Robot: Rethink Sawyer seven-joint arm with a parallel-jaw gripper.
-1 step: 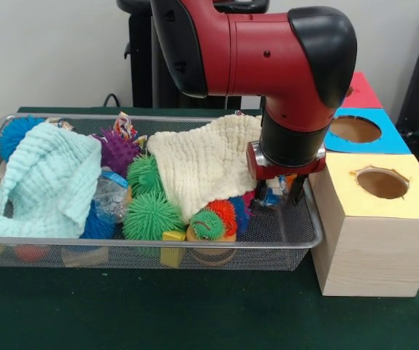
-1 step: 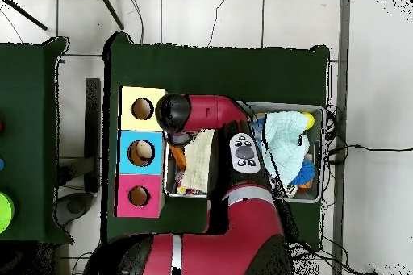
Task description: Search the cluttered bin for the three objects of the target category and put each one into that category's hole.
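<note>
Hand down in bin beside cream cloth [image 1: 202,162]

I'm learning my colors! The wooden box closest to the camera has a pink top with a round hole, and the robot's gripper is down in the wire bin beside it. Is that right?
Almost. The nearest wooden box has a yellow top, not pink; the front view shows it. It does have a round hole, and the gripper is down in the wire bin beside it.

arm: bent, wrist pointing down | gripper [image 1: 282,191]: lowered, finger state unclear
</note>
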